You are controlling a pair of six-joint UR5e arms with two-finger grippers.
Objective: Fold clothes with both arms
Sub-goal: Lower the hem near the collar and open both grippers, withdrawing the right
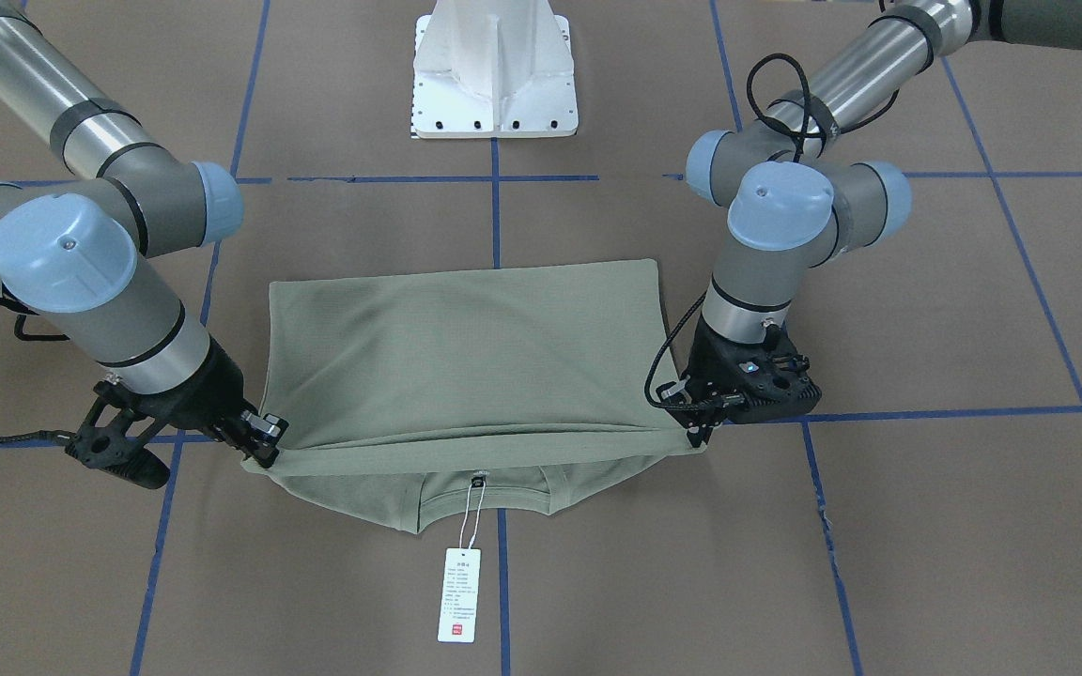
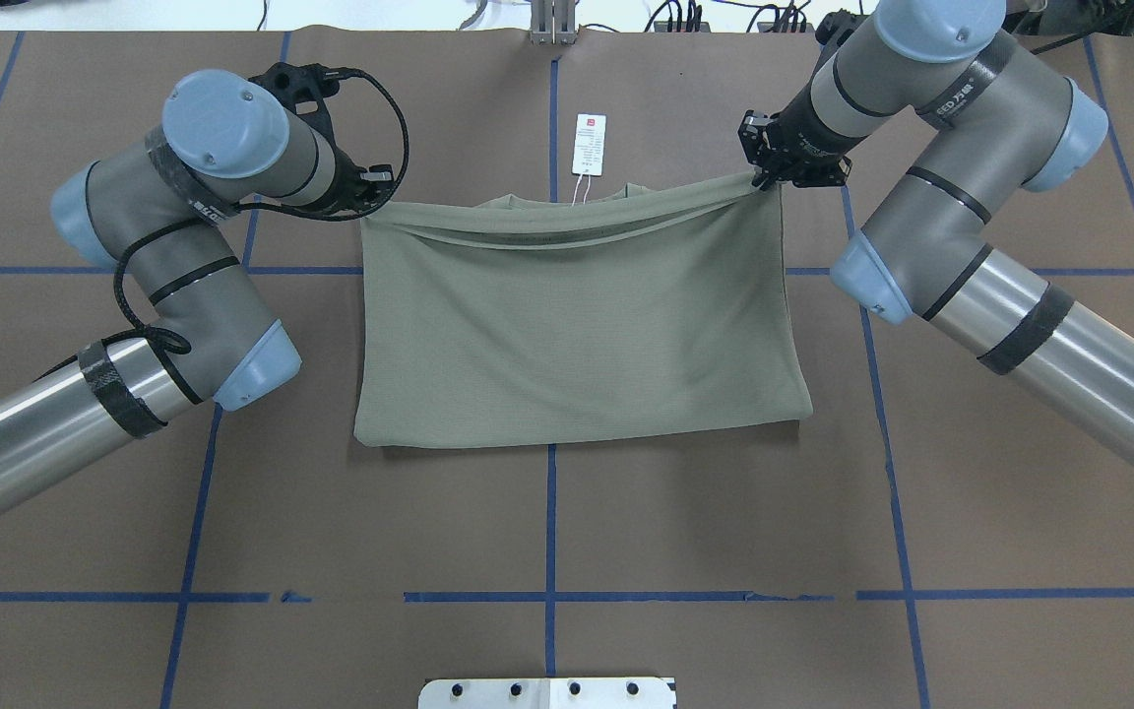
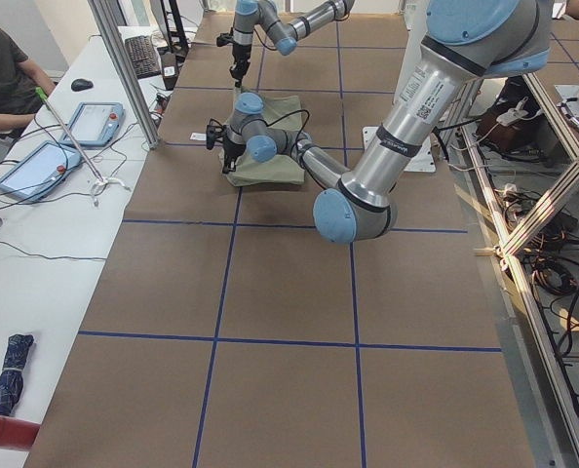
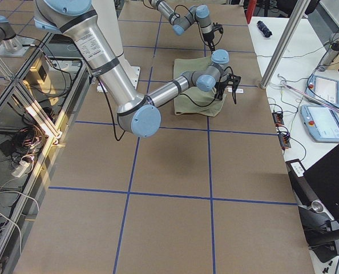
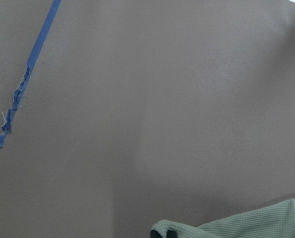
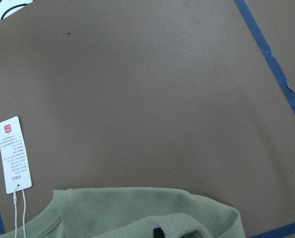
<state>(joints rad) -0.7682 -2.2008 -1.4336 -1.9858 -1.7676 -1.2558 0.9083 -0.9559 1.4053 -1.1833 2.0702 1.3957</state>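
The sage-green shirt (image 1: 466,347) lies on the brown table, its lower half folded up over the chest. The folded-over edge ends just short of the collar (image 1: 489,507). A white hang tag (image 1: 459,593) with a red mark trails from the collar on a string. My left gripper (image 1: 696,430) is shut on one corner of the folded edge. At the opposite corner my right gripper (image 1: 264,449) is also shut on the fabric. From overhead, the shirt (image 2: 577,325) spans between the left gripper (image 2: 370,197) and the right gripper (image 2: 762,177). The right wrist view shows the collar (image 6: 137,213) and the tag (image 6: 12,153).
The white pedestal base (image 1: 494,70) stands behind the shirt on the robot's side. Blue tape lines (image 2: 550,522) cross the brown table cover. A seated person (image 3: 2,73) and tablets (image 3: 36,166) are at a side desk beyond the table's far edge.
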